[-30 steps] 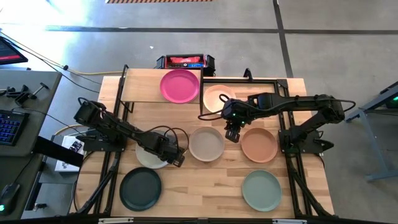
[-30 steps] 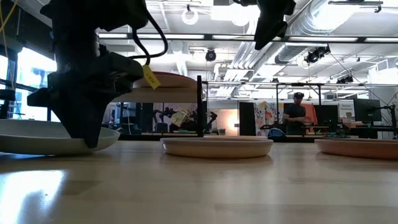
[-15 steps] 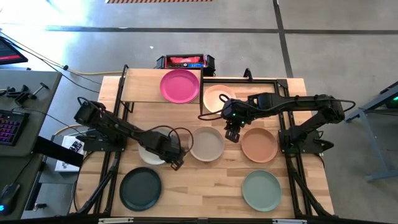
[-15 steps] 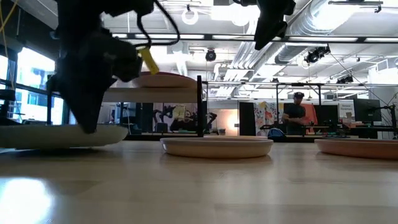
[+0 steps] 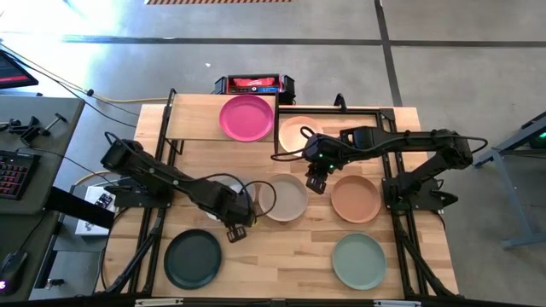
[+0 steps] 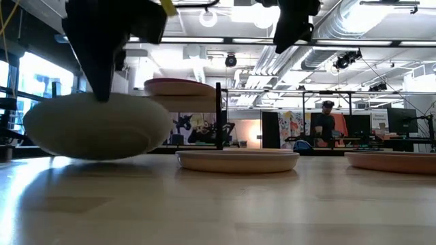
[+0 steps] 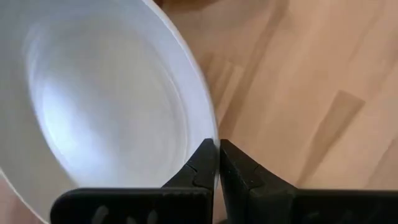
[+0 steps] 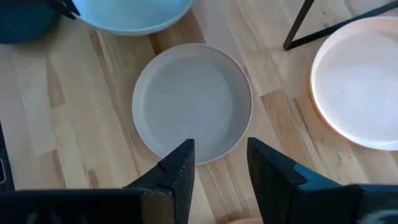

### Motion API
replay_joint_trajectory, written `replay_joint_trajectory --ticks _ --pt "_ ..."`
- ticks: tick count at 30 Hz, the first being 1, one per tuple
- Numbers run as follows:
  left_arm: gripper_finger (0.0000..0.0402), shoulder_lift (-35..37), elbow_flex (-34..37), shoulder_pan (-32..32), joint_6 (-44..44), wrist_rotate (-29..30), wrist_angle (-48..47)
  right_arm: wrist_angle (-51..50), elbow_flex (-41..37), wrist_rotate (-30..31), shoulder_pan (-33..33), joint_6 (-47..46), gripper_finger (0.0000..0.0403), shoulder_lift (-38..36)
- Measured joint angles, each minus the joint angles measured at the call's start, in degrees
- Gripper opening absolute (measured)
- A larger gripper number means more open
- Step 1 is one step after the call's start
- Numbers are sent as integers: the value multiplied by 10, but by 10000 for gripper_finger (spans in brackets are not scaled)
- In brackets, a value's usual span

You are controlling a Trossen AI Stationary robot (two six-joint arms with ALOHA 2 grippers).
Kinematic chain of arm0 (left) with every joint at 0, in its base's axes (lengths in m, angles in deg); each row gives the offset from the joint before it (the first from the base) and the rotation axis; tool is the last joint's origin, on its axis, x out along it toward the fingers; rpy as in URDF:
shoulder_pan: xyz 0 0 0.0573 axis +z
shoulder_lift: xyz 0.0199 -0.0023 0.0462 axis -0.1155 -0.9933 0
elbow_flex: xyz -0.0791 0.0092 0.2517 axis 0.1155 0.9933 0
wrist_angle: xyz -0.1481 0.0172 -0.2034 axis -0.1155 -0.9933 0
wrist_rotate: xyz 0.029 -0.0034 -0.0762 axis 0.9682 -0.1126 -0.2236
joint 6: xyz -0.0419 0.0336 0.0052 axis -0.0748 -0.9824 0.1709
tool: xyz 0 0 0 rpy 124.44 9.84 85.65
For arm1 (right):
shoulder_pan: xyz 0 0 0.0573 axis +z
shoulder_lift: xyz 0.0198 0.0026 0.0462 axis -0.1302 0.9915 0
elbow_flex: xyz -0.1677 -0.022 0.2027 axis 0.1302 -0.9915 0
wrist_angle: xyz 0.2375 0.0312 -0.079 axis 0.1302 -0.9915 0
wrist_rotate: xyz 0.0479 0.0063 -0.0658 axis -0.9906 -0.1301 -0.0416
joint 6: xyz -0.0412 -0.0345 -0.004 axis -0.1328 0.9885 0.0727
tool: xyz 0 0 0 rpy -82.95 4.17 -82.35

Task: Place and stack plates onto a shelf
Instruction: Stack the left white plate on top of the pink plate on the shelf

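Observation:
My left gripper (image 5: 235,226) (image 7: 218,144) is shut on the off-white plate (image 5: 252,201) (image 6: 99,126), which is tipped steeply beside the beige plate (image 5: 287,197) (image 8: 193,102). My right gripper (image 5: 314,181) (image 8: 219,163) is open and hovers above the beige plate's right edge. The magenta plate (image 5: 246,117) lies flat on the shelf (image 5: 192,118). A peach plate (image 5: 299,132) rests on the table inside a black frame. Terracotta (image 5: 355,198), sage green (image 5: 358,260) and dark green (image 5: 193,258) plates lie flat on the table. My left gripper pinches the off-white plate's rim (image 7: 210,134) between its two fingers, one on the inner face and one on the underside. The fingers (image 6: 102,85) come down from above. The plate hangs below them, steeply tilted, its underside toward the table's near edge.
The black metal frame (image 5: 341,109) stands right of the shelf panel, at the table's far edge. A red and black box (image 5: 253,84) sits behind the shelf. Bare wood lies between the dark green and sage green plates. A person (image 6: 323,126) stands far off in the room.
My left gripper has raised the off-white plate's rim off the table. The plate, flat a second ago, is now tipped up steeply and has shifted toward the beige plate. My right gripper has stayed almost still.

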Motion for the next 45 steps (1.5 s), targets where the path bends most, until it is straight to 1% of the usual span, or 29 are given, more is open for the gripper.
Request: replay_joint_trajectory --ticks 8,16,21,25,27,31,34,37,42,45 --pt "0 0 -63 -31 -38 13 -70 21 0 -2 0 6 126 0" --pt "0 1 -106 -55 -73 24 -139 45 0 -2 0 19 126 0" --pt "0 1 -129 -58 -98 25 -176 50 0 -2 -7 21 126 0" --pt "0 1 -151 -58 -115 46 -209 50 0 5 -16 38 126 0" --pt "0 1 -157 -56 -121 48 -222 50 0 -5 -21 47 126 0" --pt "0 1 -162 -55 -124 58 -229 53 0 -14 -31 56 120 0" --pt "0 1 -162 -55 -127 61 -230 57 0 1 -34 70 119 0" --pt "0 1 -162 -55 -144 65 -230 63 0 1 -41 71 130 0" --pt "0 1 -162 -53 -175 78 -240 74 0 1 -56 70 165 0" --pt "0 1 -162 -52 -207 78 -246 100 0 1 -64 35 185 0"
